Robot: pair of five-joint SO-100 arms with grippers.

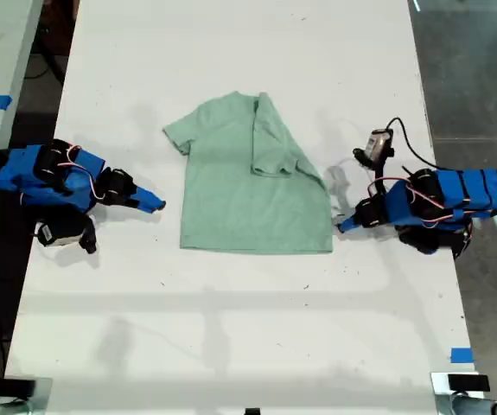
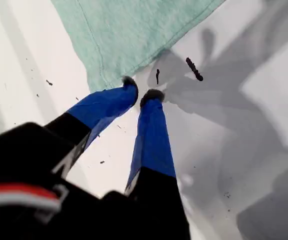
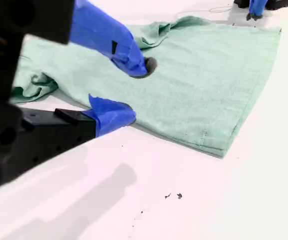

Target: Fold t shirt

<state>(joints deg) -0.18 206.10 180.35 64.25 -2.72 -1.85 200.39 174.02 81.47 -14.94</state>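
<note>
Exterior view: t shirt between claws

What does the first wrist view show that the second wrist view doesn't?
Only the first wrist view: my first gripper close up, jaws narrowly apart at a t shirt corner. Only the second wrist view: my second gripper, wide open at the shirt's side, and a bunched sleeve. Both: the shirt lying on the white table.

Finding wide bare worktop lying open above and below the t shirt in the exterior view. Spotting a clear strip separating my second hand from the cloth. Watching my first hand crowding the hem corner, jaws barely parted, black cable looping behind.
</note>
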